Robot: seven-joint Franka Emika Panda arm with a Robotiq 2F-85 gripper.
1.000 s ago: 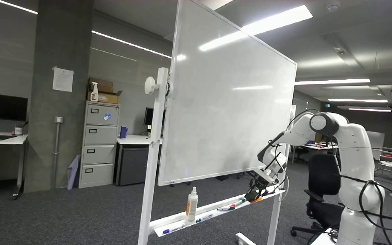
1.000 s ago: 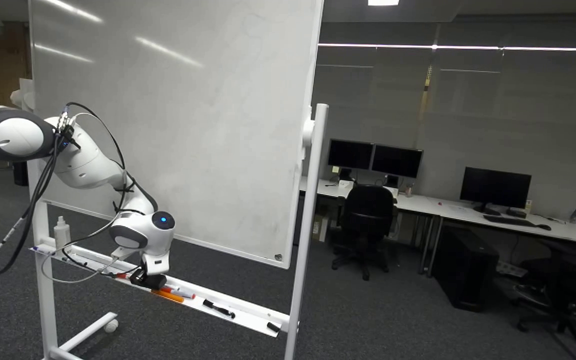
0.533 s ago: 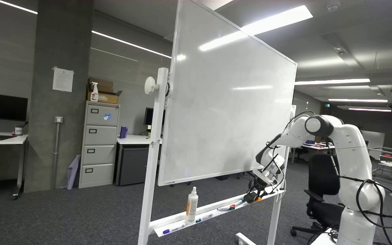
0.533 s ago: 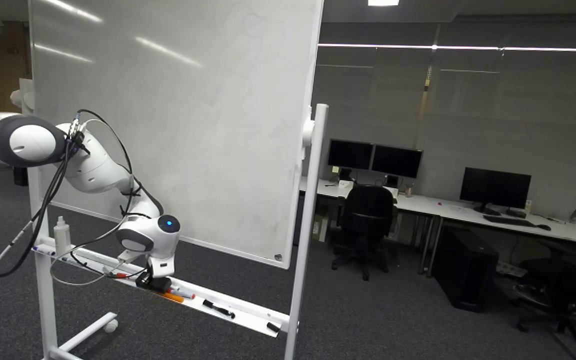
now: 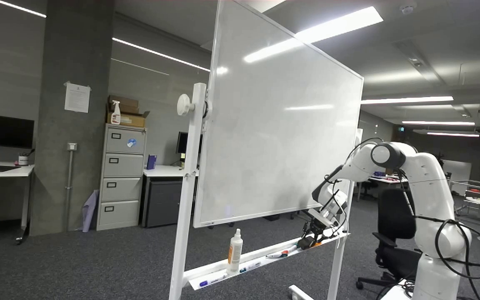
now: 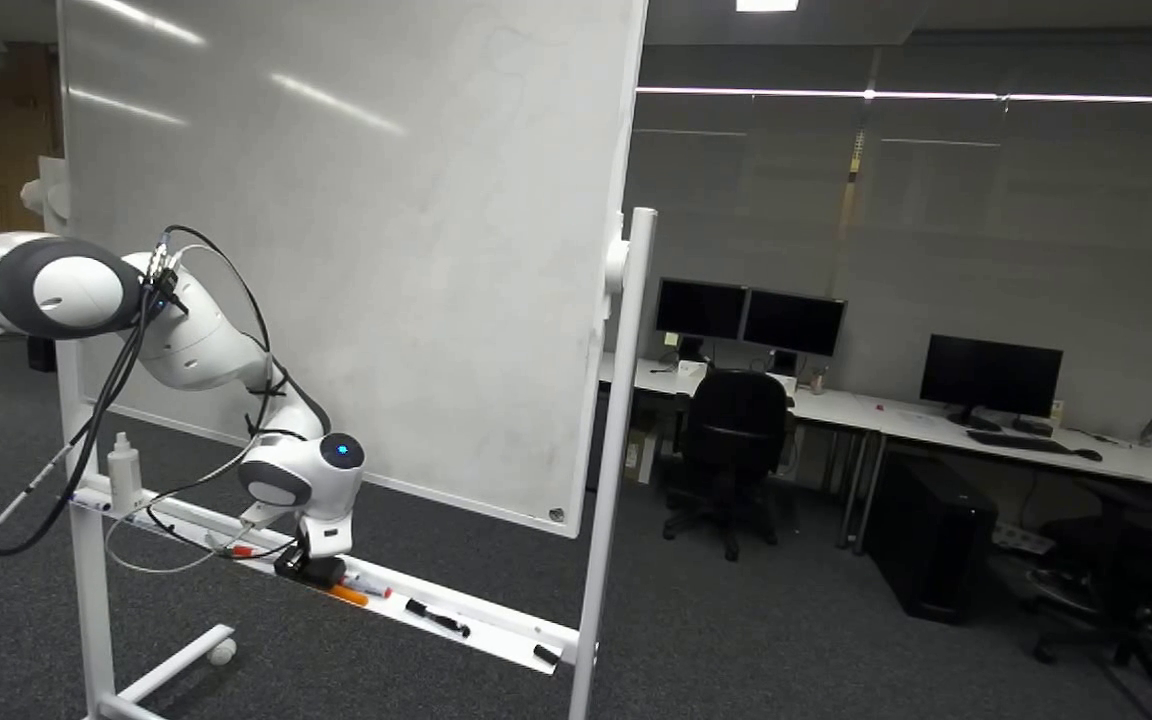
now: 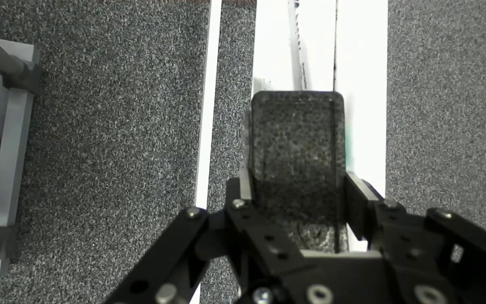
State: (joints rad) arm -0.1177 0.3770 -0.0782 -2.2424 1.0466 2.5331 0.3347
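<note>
My gripper is shut on a dark grey block that looks like a board eraser, with one finger against each side. In both exterior views the eraser is low at the white tray under the whiteboard; I cannot tell whether it touches the tray. An orange marker lies partly hidden beside it, with a red-capped marker close by. A white marker with print lies ahead in the tray in the wrist view. A green patch shows at the eraser's right edge.
The whiteboard stands above the tray on a white frame. A spray bottle stands in the tray, with markers near it, one blue-capped. A black marker and a small black piece lie at the tray's far end.
The arm has moved a short way and sunk slightly, carrying the eraser along the tray. The eraser now covers a green marker end seen before. The markers look unmoved.
</note>
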